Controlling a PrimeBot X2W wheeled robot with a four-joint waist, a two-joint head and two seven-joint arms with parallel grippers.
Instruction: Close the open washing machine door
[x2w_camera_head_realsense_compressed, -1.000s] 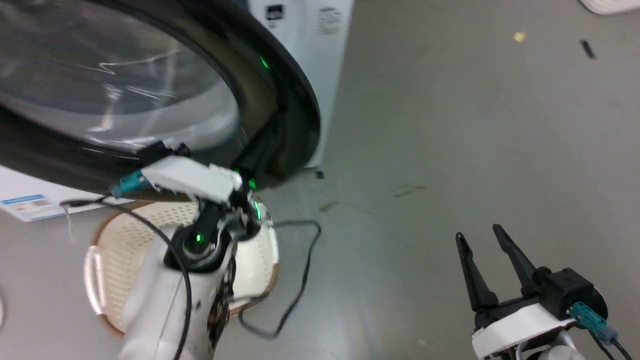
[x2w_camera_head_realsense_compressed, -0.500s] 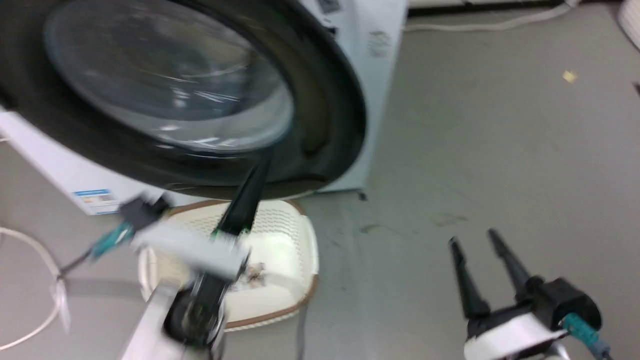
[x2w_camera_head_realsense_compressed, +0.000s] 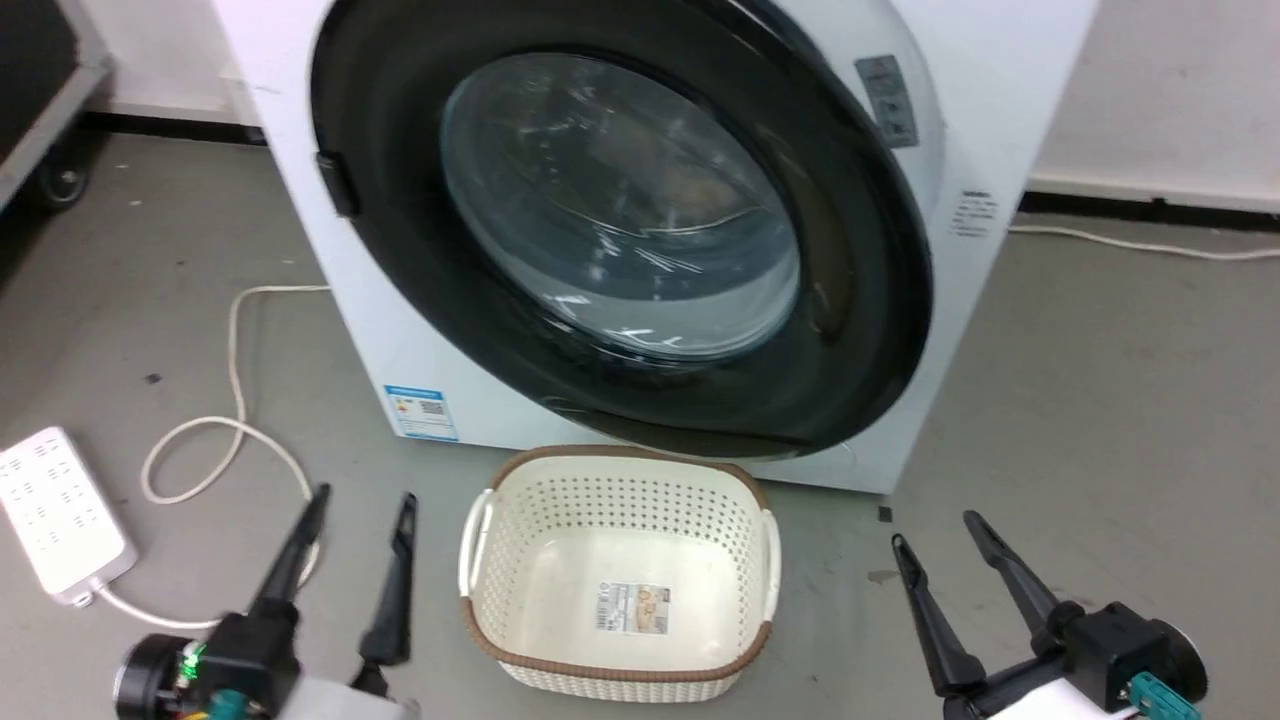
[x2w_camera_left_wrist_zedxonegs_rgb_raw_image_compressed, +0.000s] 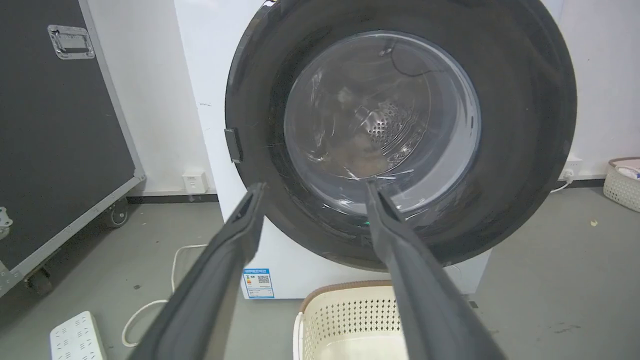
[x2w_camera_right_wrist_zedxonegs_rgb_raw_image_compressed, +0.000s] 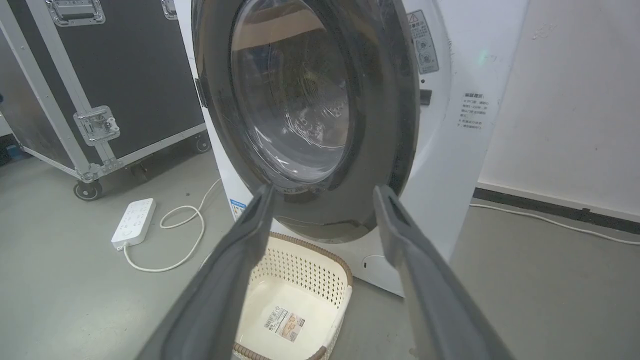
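As the washing machine door (x2w_camera_head_realsense_compressed: 620, 230) still stands ajar at the front of the white machine (x2w_camera_head_realsense_compressed: 1000, 60), above the basket (x2w_camera_head_realsense_compressed: 620, 455) on the floor, closing is not done; left gripper (x2w_camera_head_realsense_compressed: 364, 494) and right gripper (x2w_camera_head_realsense_compressed: 934, 528) hang spread, empty, well apart from it.

Grey floor (x2w_camera_head_realsense_compressed: 1100, 400): washer (x2w_camera_head_realsense_compressed: 1000, 60), basket (x2w_camera_head_realsense_compressed: 620, 455), power strip (x2w_camera_head_realsense_compressed: 60, 510).

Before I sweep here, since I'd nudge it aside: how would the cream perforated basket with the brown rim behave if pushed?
The cream perforated plastic basket holds only a label, so it is probably light and would slide on the smooth grey floor. Low and wide, it seems unlikely to tip.
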